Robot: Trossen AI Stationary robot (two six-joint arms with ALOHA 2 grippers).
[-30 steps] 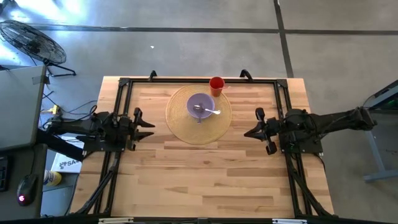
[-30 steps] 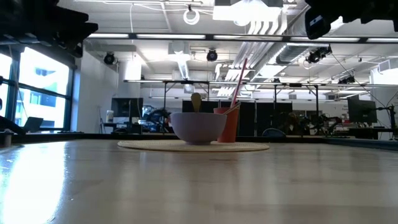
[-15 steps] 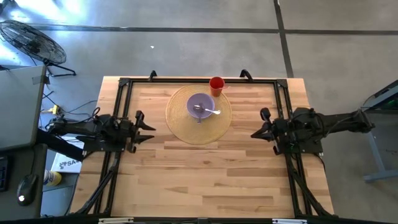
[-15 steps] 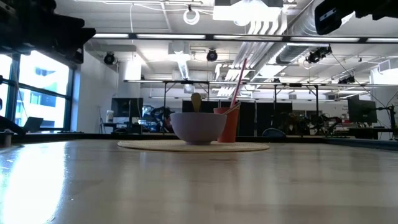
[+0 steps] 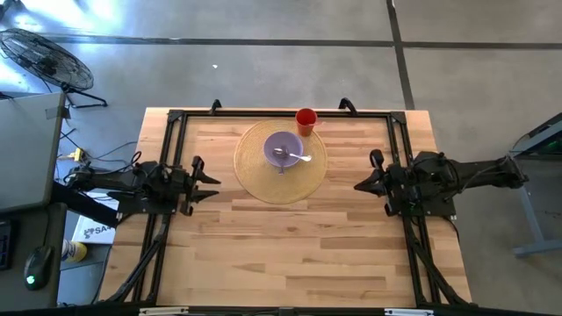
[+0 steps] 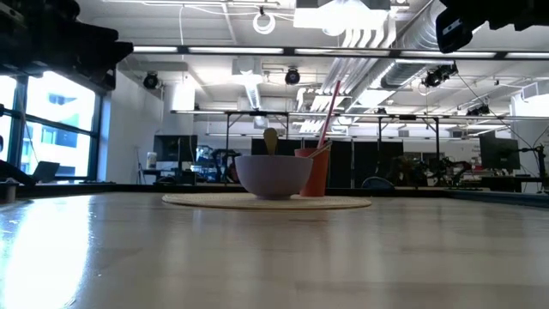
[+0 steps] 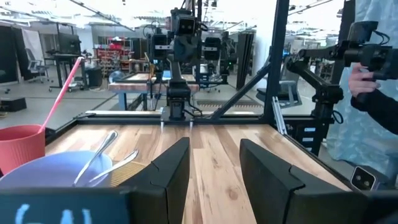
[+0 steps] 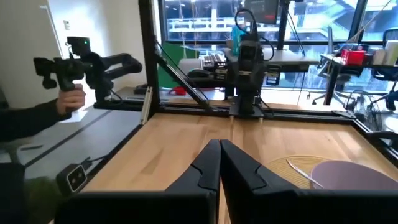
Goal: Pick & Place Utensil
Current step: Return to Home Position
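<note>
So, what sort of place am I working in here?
Probably a robotics lab or workshop: bare concrete floor, exposed ceiling ducts, and equipment benches beyond the table.

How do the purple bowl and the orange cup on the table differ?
The purple bowl is wide and low; the orange cup is narrow. The bowl holds metal utensils, the cup a straw. The bowl sits at the middle of the mat, the cup at its far edge. Both stand upright.
</note>
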